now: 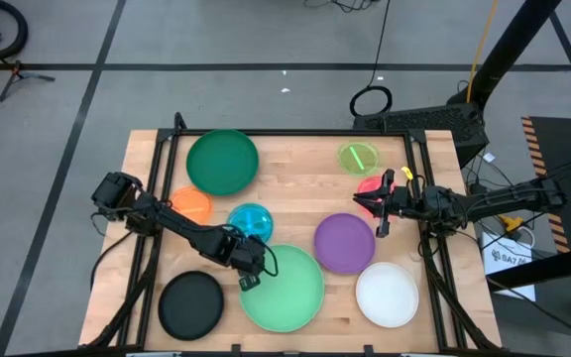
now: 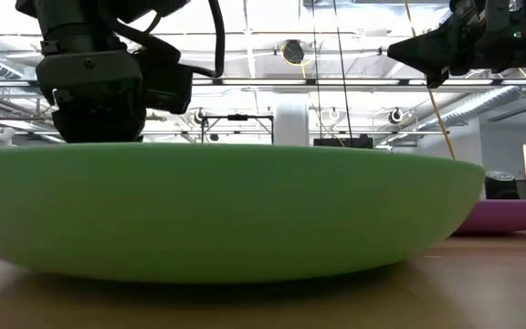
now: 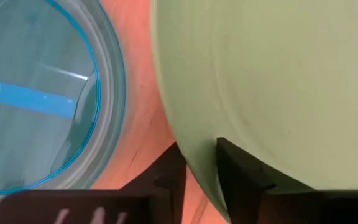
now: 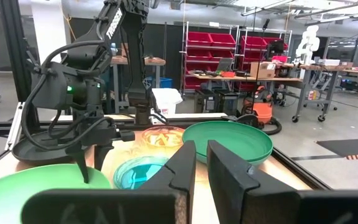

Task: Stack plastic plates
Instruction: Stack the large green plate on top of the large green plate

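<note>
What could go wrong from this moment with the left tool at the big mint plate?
The left tool pinches only the thin rim of the mint green plate, so the wide plate may tilt or slip when lifted. The blue plate lies close by; a swing might knock it.

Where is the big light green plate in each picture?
High view: the mint plate lies at the bottom middle, with the left tool at its rim.
Low view: the mint plate fills most of the picture.
Left wrist view: the mint plate fills the right side, its rim between the tool's fingers.
Right wrist view: the mint plate shows at the bottom left.
Shared landmark: the left tool at the plate's rim.
</note>
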